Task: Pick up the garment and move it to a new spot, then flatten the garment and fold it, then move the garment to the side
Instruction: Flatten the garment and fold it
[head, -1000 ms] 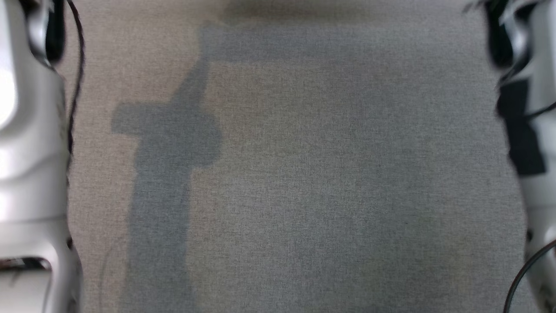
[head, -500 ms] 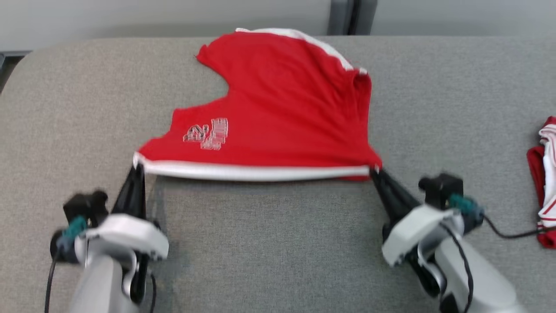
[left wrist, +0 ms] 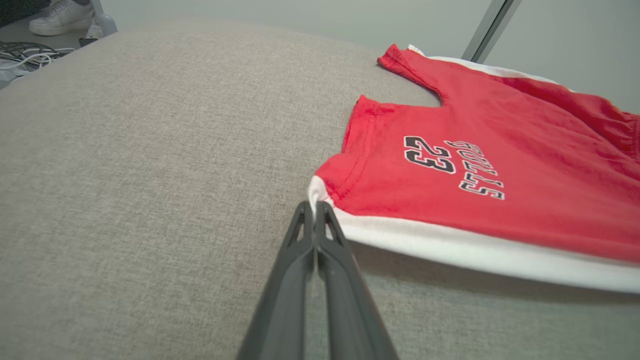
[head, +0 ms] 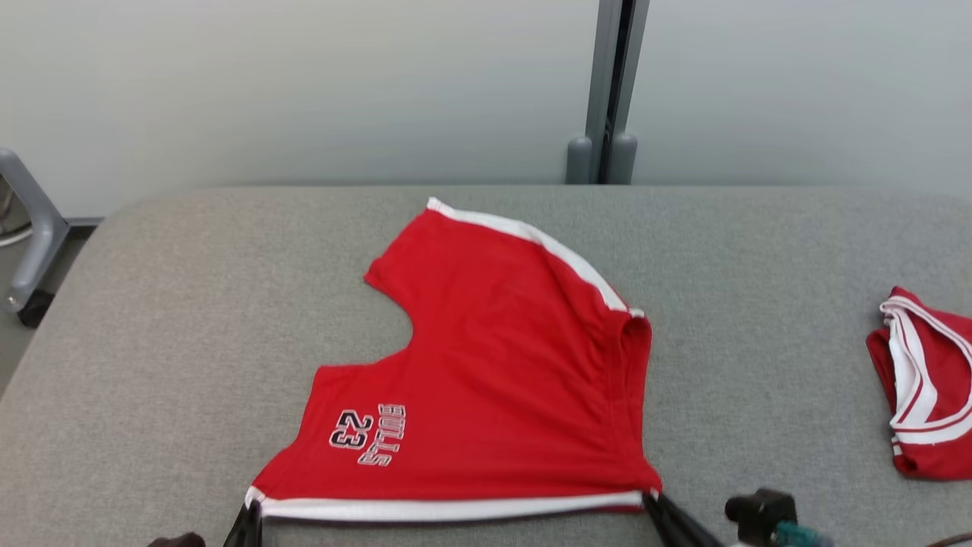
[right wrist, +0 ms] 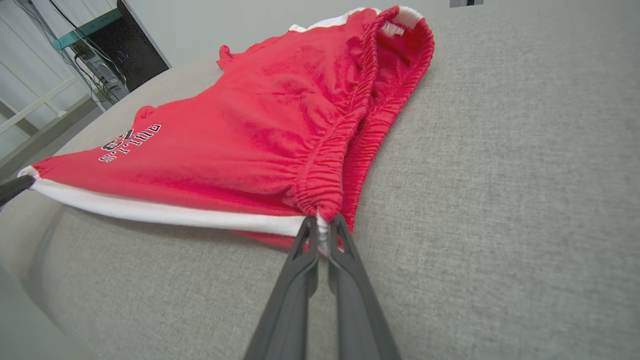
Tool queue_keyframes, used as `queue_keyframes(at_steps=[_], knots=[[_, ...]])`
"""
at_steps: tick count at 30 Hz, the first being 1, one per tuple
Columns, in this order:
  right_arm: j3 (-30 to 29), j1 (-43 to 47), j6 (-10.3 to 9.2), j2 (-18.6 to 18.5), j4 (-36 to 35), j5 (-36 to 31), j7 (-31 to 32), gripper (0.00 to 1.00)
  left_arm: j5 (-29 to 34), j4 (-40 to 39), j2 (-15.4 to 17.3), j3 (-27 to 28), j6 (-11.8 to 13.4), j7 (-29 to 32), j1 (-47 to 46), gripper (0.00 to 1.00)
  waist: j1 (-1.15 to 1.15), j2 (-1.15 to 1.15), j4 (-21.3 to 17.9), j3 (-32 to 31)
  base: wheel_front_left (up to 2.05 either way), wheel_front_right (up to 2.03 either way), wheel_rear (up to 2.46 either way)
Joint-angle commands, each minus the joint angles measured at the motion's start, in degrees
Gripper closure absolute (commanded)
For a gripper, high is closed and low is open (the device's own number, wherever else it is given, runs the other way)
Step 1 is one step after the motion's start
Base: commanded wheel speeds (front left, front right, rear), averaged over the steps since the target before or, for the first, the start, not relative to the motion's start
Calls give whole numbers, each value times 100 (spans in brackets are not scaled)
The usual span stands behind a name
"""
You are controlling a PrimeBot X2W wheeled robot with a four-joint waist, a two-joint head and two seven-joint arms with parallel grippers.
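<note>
Grey woven fabric surface fills the head view out to the pale grey wall at twelve o'clock.

Dead centre lie the red jersey shorts with white trim. They spread from a far tip near twelve o'clock down to a long white band at six o'clock. The gathered elastic waist runs along the three o'clock side, and the notched leg edge faces nine o'clock. That near white band is pulled straight between the two grippers. In both wrist views it rides just off the fabric with a shadow beneath, while the far part rests on the surface.

Out at three o'clock, well apart, sits a second red-and-white garment, folded flat at the frame edge. A grey upright post stands against the wall at twelve o'clock, and a grey metal tube frame shows off the table at nine o'clock.

Now the tools. The left gripper has its long dark fingers pressed together, pinching the white corner at the seven o'clock end of the band. The right gripper is clamped narrow on the corner at five o'clock, where the band meets the waist, with white cloth showing between its tips.

The black-and-white "23 BULLS" print sits near the left gripper's corner. A white shoe stands on the floor at eleven o'clock in the left wrist view.
</note>
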Motion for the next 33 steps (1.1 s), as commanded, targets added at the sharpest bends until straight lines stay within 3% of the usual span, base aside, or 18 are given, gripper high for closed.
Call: queue_keyframes(at_steps=[1,10,18,27,33], knots=[[41,129,-18,-93,7,18,-38,100,-60,-10,89,88,71,-9,90,100,0,0,83,-224,0,0,0],[640,532,-17,-301,-255,325,-33,100,89,-373,78,245,17,-9,512,100,0,0,39,-366,0,0,0],[153,-115,-14,-107,-565,521,-33,100,529,-505,337,-23,-195,-10,-818,100,0,0,-241,81,0,0,0],[-450,-1454,-11,387,-446,319,-33,100,851,565,1135,-1173,-303,364,-3593,100,0,0,-810,1248,0,0,0],[-524,-2084,-10,551,-416,258,-34,100,315,1157,1466,-2388,-307,785,-4945,100,0,0,-1127,1914,0,0,0]])
